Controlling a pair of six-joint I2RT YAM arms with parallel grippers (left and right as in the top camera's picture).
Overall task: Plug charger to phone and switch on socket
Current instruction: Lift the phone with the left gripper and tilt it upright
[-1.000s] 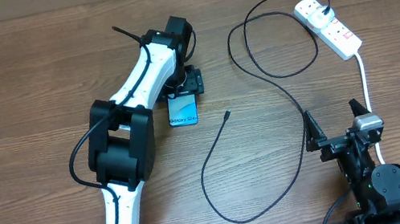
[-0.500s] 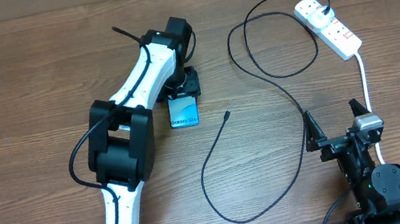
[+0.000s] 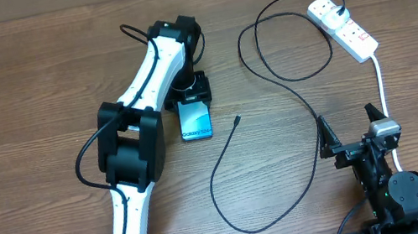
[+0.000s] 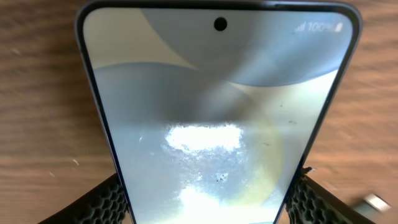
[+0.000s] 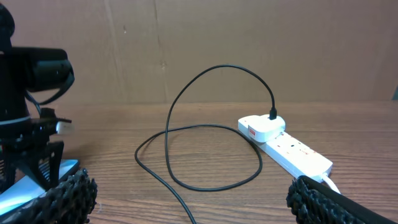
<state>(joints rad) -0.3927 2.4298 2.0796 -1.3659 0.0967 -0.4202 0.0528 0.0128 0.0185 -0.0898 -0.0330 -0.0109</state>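
I see the phone (image 3: 196,123) held just above the wooden table (image 3: 19,98), its middle between the fingers (image 4: 111,200) of the left gripper (image 3: 193,101), which is closed against both long edges of it. The charger (image 5: 224,66) has its small connector tip (image 3: 236,118) free on the table just right of the phone, not touching it, and the cable runs in loose loops to its plug in the white socket (image 3: 344,26) at the far right. The right gripper (image 3: 351,129) is wide open and empty, well apart from the phone, beside the thick white cord (image 3: 379,80).
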